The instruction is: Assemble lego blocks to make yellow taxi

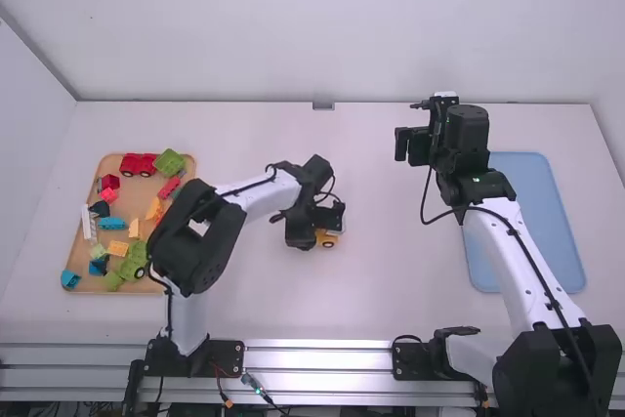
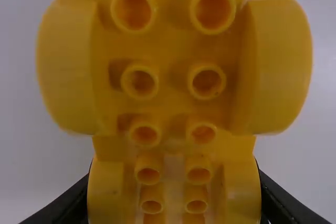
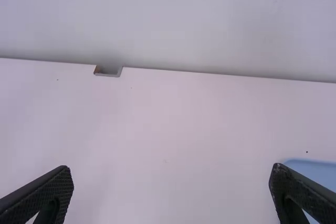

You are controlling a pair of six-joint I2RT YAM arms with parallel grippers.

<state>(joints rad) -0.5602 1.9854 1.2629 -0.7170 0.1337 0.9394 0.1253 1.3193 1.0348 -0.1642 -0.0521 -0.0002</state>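
Near the middle of the table in the high view, my left gripper (image 1: 320,225) is shut on a yellow wheeled lego piece (image 1: 328,238). The left wrist view has this yellow lego piece (image 2: 173,77) right in front of the camera, its studded top facing the lens, with the left gripper (image 2: 173,203) holding it from both sides. My right gripper (image 1: 412,145) is raised over the right part of the table in the high view; in the right wrist view the right gripper (image 3: 171,182) stands wide open with nothing between its fingers.
At the left, a wooden tray (image 1: 93,280) holds several red, green, blue, orange and yellow blocks. A blue tray (image 1: 547,212) lies at the right, partly behind the right arm. A wall runs along the table's far edge, with a small metal bracket (image 1: 323,105) there.
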